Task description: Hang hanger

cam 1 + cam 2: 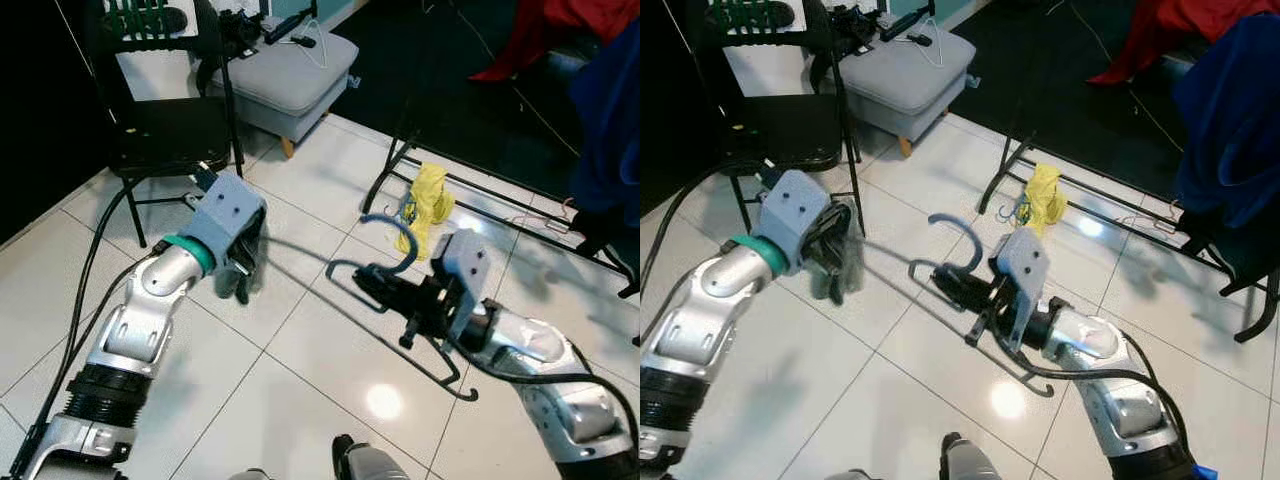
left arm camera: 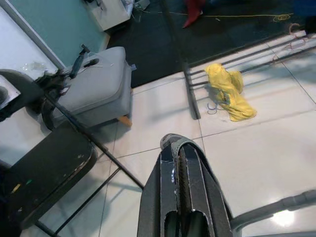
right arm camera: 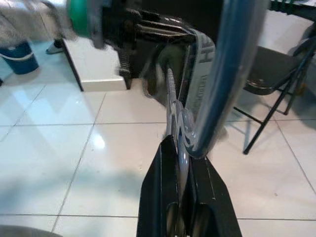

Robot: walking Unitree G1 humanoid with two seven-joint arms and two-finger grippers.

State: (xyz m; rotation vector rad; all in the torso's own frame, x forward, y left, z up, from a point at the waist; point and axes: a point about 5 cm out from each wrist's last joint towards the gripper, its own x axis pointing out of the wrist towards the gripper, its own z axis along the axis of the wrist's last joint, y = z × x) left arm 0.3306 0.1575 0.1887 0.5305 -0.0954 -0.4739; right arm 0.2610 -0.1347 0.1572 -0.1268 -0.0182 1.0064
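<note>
My right gripper [image 1: 378, 285] is shut on a hanger [image 1: 388, 238] near its neck and holds it low over the white tiles. The hanger's blue-grey hook curls upward, and its black frame [image 1: 448, 375] trails back under my right forearm. In the right wrist view the fingers [image 3: 165, 163] pinch the hanger [image 3: 222, 74] where hook meets frame. My left gripper [image 1: 241, 278] hangs fingers-down to the left of the hanger, shut on something dark. The black clothes rack's [image 1: 480, 185] floor bars lie beyond the hanger.
A yellow cloth [image 1: 428, 200] lies at the rack's foot. A blue garment [image 1: 610, 120] hangs at the right and a red one [image 1: 570, 25] lies beyond it. At the far left stand a black folding chair [image 1: 165, 130] and a grey ottoman [image 1: 290, 80]. A yellow cable [image 1: 90, 270] crosses the floor.
</note>
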